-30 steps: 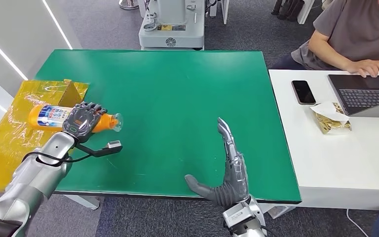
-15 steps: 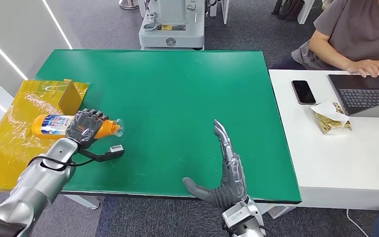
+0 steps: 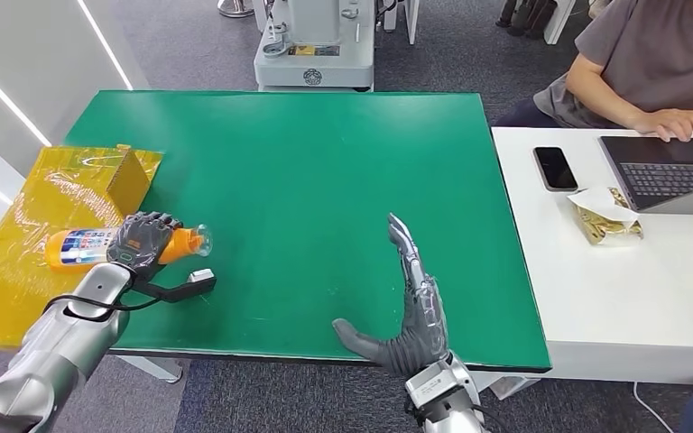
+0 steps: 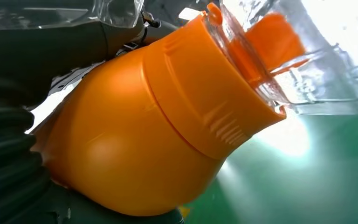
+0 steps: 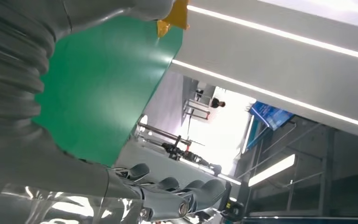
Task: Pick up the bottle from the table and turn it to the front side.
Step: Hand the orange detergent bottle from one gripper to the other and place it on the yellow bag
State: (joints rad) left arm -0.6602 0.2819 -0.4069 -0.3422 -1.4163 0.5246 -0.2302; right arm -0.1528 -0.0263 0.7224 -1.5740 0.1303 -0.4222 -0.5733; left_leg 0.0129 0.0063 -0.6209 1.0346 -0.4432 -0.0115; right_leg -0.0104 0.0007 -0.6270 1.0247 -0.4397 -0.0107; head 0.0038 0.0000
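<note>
Broad green table (image 3: 307, 171) across the middle, crinkled yellow plastic sheet (image 3: 27, 244) draped over its left edge. Right hand (image 3: 412, 307) flat and released, fingers stretched out over the near green. Left hand (image 3: 142, 242) wrapped around the orange plastic bottle with clear cap (image 3: 99, 245), lying sideways, cap toward the table's middle.

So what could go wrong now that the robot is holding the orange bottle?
The left hand grips the bottle around its rounded orange shoulder, and smooth plastic might slip when turned. The bottle lies sideways near the table's left edge, over the yellow sheet, so if dropped it could roll off. The clear cap sticks out and might bump the table.
</note>
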